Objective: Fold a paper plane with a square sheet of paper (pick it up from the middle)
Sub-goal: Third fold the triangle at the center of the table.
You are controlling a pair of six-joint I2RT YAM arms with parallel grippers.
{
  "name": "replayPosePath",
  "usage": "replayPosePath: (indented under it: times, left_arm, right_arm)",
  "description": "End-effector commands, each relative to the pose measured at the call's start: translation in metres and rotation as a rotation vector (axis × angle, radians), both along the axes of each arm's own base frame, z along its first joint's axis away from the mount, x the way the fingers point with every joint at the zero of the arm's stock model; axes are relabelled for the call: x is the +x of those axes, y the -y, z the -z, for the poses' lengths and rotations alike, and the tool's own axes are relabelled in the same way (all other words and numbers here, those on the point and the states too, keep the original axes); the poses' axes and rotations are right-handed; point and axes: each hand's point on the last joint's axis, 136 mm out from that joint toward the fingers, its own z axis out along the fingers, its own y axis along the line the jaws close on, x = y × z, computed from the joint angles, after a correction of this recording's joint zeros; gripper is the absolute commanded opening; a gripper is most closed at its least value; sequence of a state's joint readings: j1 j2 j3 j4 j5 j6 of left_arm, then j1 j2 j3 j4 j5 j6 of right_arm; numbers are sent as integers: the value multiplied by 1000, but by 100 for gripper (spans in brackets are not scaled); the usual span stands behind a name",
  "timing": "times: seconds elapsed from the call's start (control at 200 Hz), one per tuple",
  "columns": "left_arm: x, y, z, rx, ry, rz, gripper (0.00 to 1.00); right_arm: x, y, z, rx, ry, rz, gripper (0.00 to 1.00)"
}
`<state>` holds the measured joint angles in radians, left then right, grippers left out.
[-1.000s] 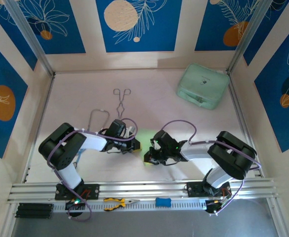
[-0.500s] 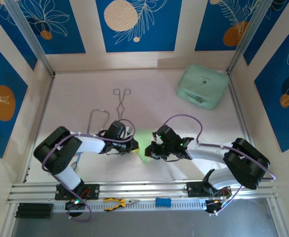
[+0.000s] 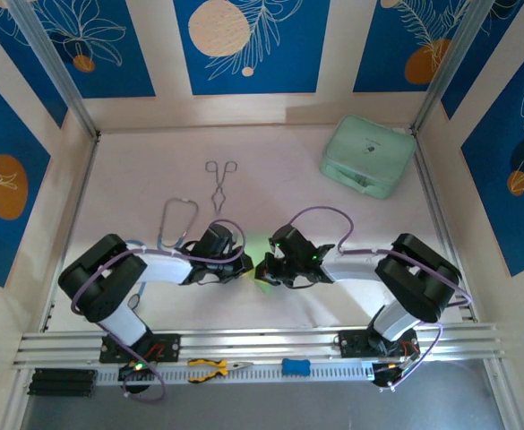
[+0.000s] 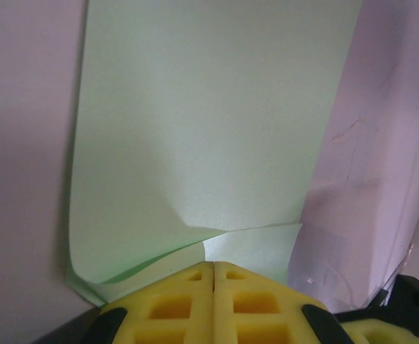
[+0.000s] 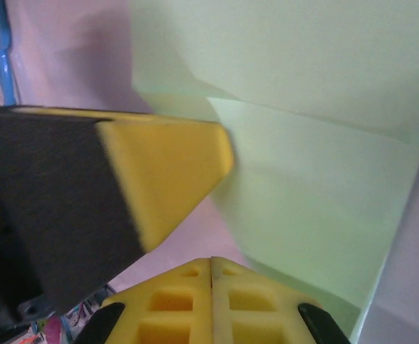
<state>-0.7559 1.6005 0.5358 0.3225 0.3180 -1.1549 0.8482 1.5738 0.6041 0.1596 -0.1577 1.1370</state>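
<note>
The square sheet of paper (image 4: 209, 129), light green, lies folded on the table with one layer curling up over another at its near edge. It shows as a small green patch (image 3: 259, 251) between the two grippers. My left gripper (image 4: 214, 265) is shut, and its tip rests at that curled edge; I cannot tell if paper is pinched. My right gripper (image 5: 210, 259) is shut at the paper's edge. The left gripper's yellow finger (image 5: 166, 172) is close in front of it. From above, the left gripper (image 3: 246, 266) and right gripper (image 3: 263, 267) nearly touch. The paper plane is out of view.
A bulky mint-green case (image 3: 369, 157) sits at the back right. Metal tongs (image 3: 219, 184) and a stethoscope (image 3: 176, 219) lie behind the left arm. Pliers (image 3: 219, 366) and a blue tool (image 3: 296, 366) rest on the front rail.
The right gripper has moved away from the rail, up to the left gripper, and has finished closing. The left gripper has barely moved.
</note>
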Motion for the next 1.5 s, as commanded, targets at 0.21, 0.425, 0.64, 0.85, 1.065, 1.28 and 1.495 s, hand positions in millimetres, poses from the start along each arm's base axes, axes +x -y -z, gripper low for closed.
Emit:
replayPosePath:
  times: [0.21,0.425,0.64,0.85,1.065,1.28,1.495]
  left_arm:
    - [2,-3,-17,24,89,36,7]
    - [-12,-2,-26,69,101,129,6]
    - [-22,10,-7,62,9,186,4]
    - [-17,-5,14,126,-25,156,3]
    - [-5,-26,16,161,5,127,4]
    - [8,-36,8,161,46,120,7]
    - [17,-55,14,170,38,84,7]
  right_arm:
    - [-18,22,39,-83,-103,19,3]
    - [-15,22,36,-64,-95,10,3]
    - [-15,24,38,-71,-100,14,3]
    - [-19,29,44,-87,-110,11,2]
    - [-23,38,51,-124,-120,4,0]
    - [-23,41,52,-127,-120,-2,0]
    - [-23,42,51,-121,-121,-13,0]
